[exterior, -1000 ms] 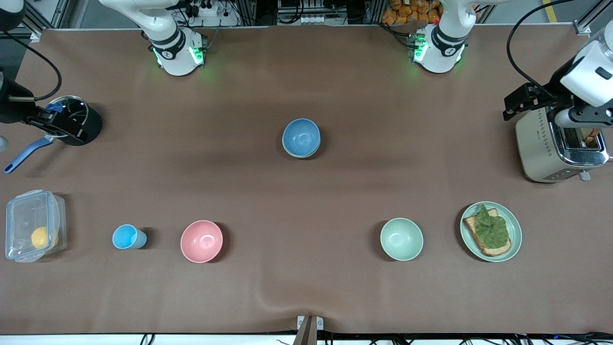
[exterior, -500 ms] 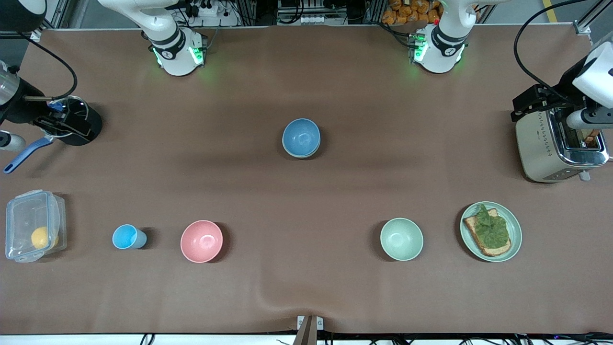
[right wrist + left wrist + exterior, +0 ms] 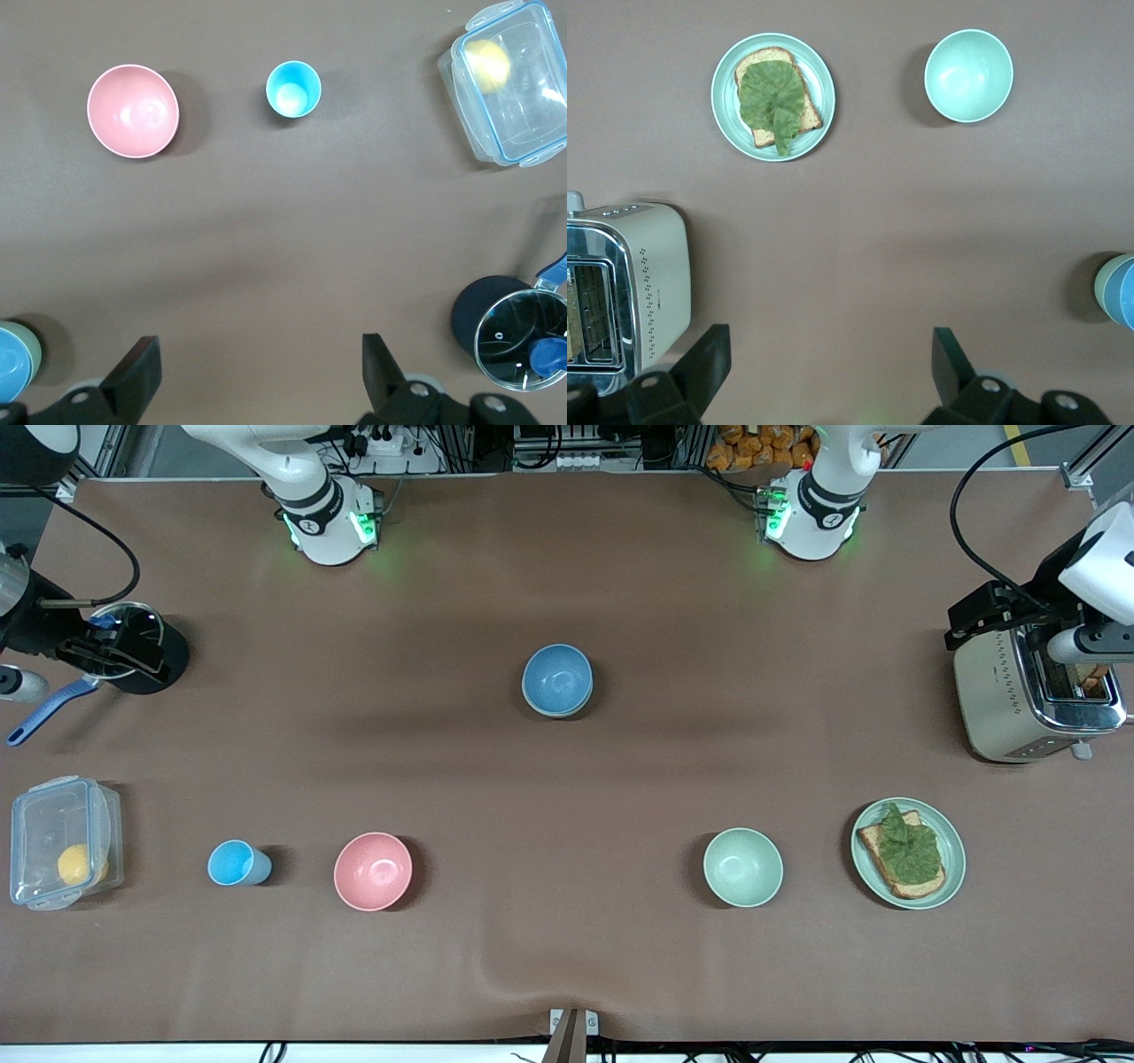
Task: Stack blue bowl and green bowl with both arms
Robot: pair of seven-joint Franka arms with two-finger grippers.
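Blue bowl (image 3: 556, 678) sits nested inside the green bowl (image 3: 562, 710) near the desk (image 3: 567, 797) centre, slightly toward the robot-base edge; only a pale green rim shows beneath the blue.

Left tool (image 3: 1045, 633) hangs over the toaster (image 3: 1032, 695) at the left arm's end of the desk, fingers spread wide, holding nothing.

Right tool (image 3: 111, 657) hangs over the dark pot (image 3: 142, 646) with a blue-handled utensil (image 3: 49, 707) at the right arm's end, fingers also wide apart and empty.

Along the camera-side edge: clear lidded box (image 3: 60, 841), light-blue cup (image 3: 232, 863), pink bowl (image 3: 373, 871), mint bowl (image 3: 742, 866), green plate (image 3: 952, 868) with toast and a leaf.
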